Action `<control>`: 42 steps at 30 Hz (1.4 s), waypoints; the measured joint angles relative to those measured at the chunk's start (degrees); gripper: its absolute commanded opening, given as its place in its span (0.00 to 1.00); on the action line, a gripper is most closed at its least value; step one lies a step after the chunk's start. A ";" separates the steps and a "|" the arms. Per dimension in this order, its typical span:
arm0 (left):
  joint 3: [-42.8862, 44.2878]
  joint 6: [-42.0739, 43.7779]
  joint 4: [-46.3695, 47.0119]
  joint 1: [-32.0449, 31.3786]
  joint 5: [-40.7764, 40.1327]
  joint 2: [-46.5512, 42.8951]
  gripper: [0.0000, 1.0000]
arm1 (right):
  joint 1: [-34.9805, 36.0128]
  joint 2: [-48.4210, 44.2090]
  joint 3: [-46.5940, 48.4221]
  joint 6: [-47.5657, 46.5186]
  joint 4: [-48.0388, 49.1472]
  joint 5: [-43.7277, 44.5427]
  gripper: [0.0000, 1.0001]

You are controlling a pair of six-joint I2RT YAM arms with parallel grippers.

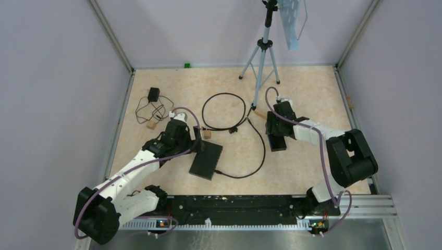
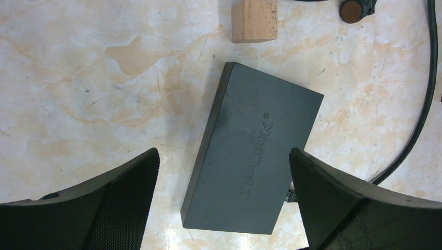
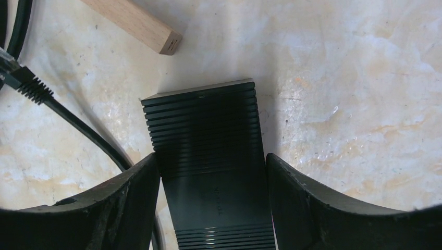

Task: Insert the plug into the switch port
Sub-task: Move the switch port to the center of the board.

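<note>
Sitting between spread left fingers (image 2: 114, 208): switch (image 2: 255, 151); plug (image 3: 18, 73) near right fingers (image 3: 323, 208).

Top view: bare table (image 1: 312, 88) at upper right and lower centre gives free passage. Tripod (image 1: 263, 57) legs block upper centre. Cable ring (image 1: 224, 111) and loose cable (image 1: 264, 146) fence middle.

Left wrist view: switch (image 2: 250, 156) lies inside wide gap of left gripper (image 2: 224, 153), room on left side only. Wood block (image 2: 254, 20) just beyond, top centre.

Right wrist view: ribbed box (image 3: 203, 114) fills nearly whole gap of right gripper (image 3: 211, 156). Plug (image 3: 26, 83) at left edge, wood stick (image 3: 135, 23) upper left.
</note>
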 measured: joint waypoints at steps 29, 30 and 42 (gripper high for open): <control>19.39 2.12 0.28 22.14 -5.44 16.48 0.95 | 5.53 -15.63 -3.63 -2.08 -10.03 0.04 0.83; 21.44 2.05 0.37 22.88 -6.69 19.50 0.94 | 5.53 -16.79 -3.69 -2.03 -10.12 -0.13 0.83; 27.17 1.95 3.85 24.70 -12.92 33.94 0.62 | 5.53 -26.69 -6.29 -1.29 -9.75 -1.92 0.81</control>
